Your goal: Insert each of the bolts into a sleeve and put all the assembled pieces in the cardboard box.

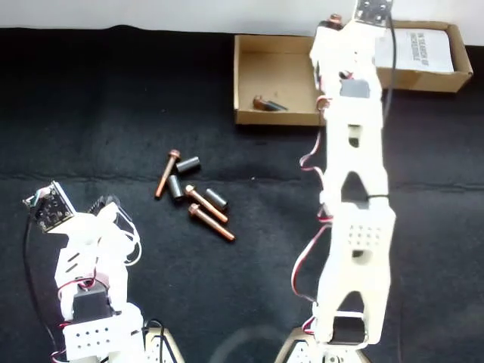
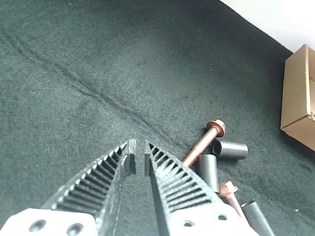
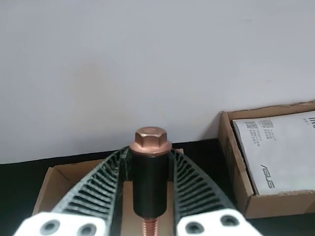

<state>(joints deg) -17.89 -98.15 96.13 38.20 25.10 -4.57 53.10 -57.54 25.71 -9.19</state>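
Note:
My right gripper (image 3: pixel 150 169) is shut on a black sleeve (image 3: pixel 150 183) with a copper bolt (image 3: pixel 150 140) through it, held upright. In the high view the right gripper (image 1: pixel 333 24) hangs over the right wall of the cardboard box (image 1: pixel 246 76). One assembled piece (image 1: pixel 268 104) lies inside that box. On the black mat lie three loose bolts (image 1: pixel 166 174) (image 1: pixel 206 203) (image 1: pixel 212 222) and three loose sleeves (image 1: pixel 187 162) (image 1: pixel 175 186) (image 1: pixel 216 199). My left gripper (image 2: pixel 139 158) is shut on nothing, low over the mat short of a bolt (image 2: pixel 203 143) and a sleeve (image 2: pixel 231 149).
A second cardboard box (image 1: pixel 454 79) with a printed leaflet (image 1: pixel 420 49) stands at the back right, beside the first. The left arm (image 1: pixel 91 257) is folded at the front left. A white wall (image 3: pixel 147 64) rises behind the boxes.

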